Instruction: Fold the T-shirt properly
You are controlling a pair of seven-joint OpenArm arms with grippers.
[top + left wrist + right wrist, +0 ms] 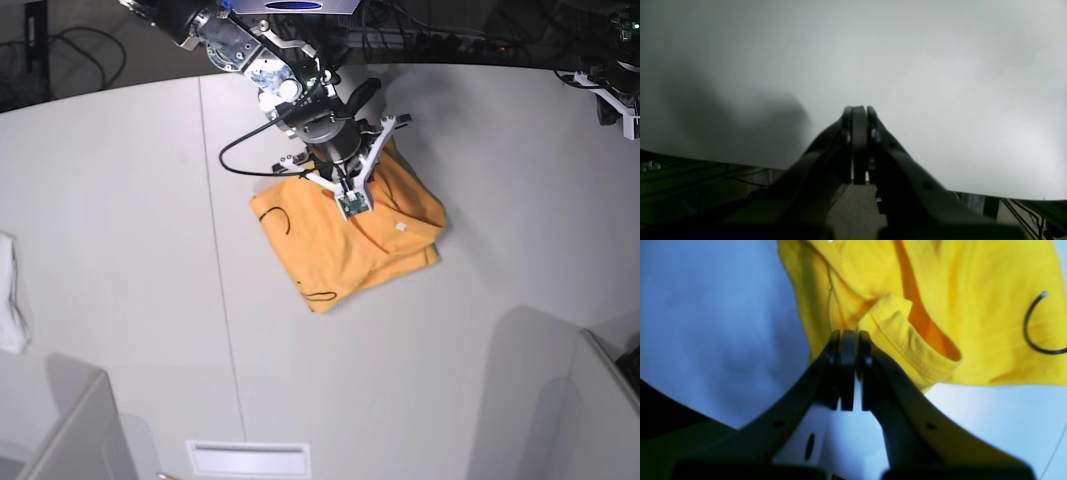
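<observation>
T-shirt (340,245) lies bunched on my pale table (480,200). My right gripper (848,340) pinches its sleeve hem; my left gripper (858,115) is pressed together over bare tabletop.

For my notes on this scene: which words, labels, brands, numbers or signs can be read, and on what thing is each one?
No text can be read in any view.
T-shirt: thin black cursive marks, only curved strokes visible, not readable as letters.
Small white tag on the T-shirt: too small to read.
</observation>
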